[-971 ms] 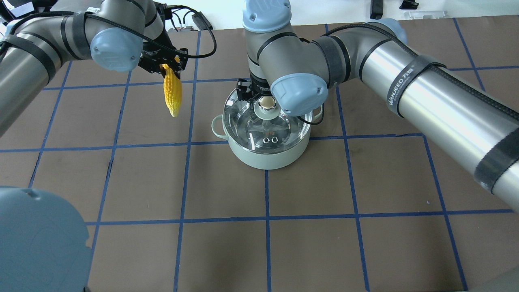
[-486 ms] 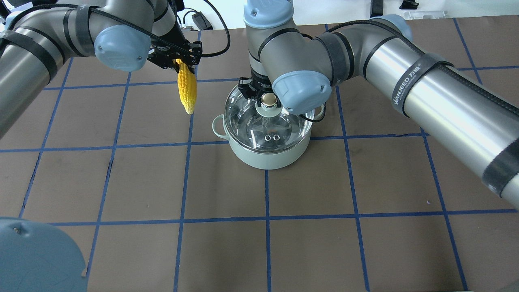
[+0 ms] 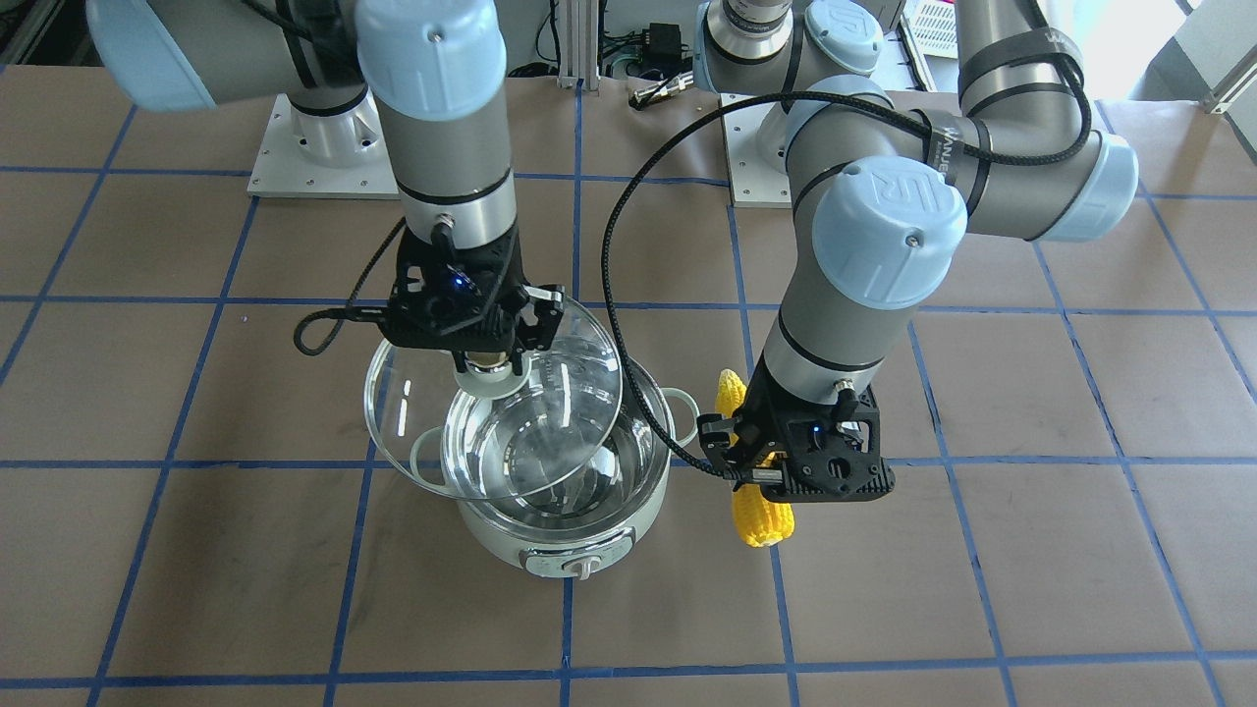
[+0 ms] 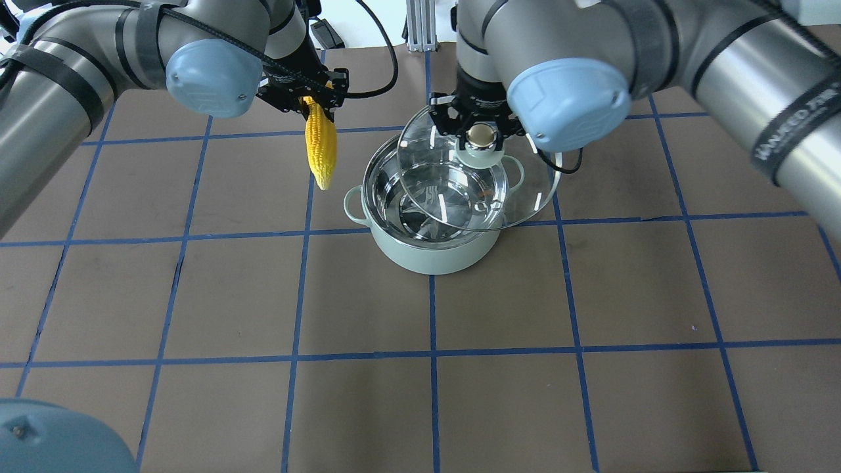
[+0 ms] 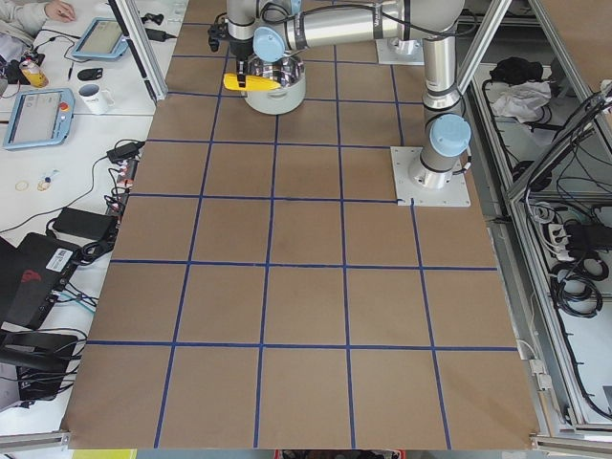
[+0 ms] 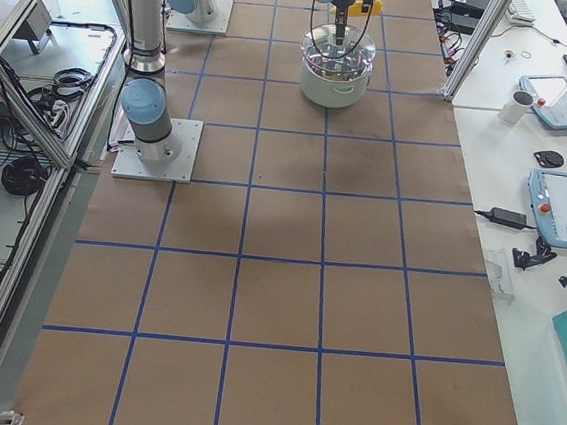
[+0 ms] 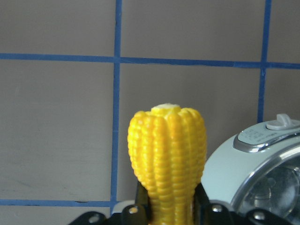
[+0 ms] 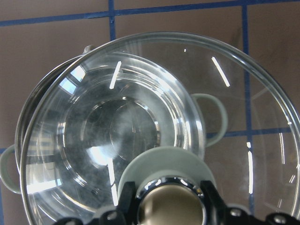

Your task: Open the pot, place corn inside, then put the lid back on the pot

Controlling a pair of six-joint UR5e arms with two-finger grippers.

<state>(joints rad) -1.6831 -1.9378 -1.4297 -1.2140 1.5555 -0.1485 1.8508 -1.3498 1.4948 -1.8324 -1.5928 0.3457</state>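
Observation:
The pale mint-green pot (image 4: 427, 255) stands on the table, its steel interior open and empty; it also shows in the front view (image 3: 511, 543). My right gripper (image 4: 481, 135) is shut on the beige knob of the glass lid (image 4: 525, 187). It holds the lid tilted just above the pot, shifted toward the pot's right handle (image 3: 550, 432). My left gripper (image 4: 318, 105) is shut on the yellow corn (image 4: 322, 150). The corn is held roughly level beside the pot's left side, above the table (image 3: 758, 518). The left wrist view shows the corn (image 7: 168, 154) next to the pot's control panel (image 7: 262, 136).
The brown table mat (image 4: 433, 394) has blue tape grid lines. The right arm's elbow (image 4: 568, 98) hangs over the pot's far right. Cables trail from both wrists. Desks with tablets and a mug (image 6: 521, 103) stand beyond the table's far edge.
My right gripper has lifted the lid off the pot and carried it up and to the right. My left gripper has brought the corn further right, closer to the pot.

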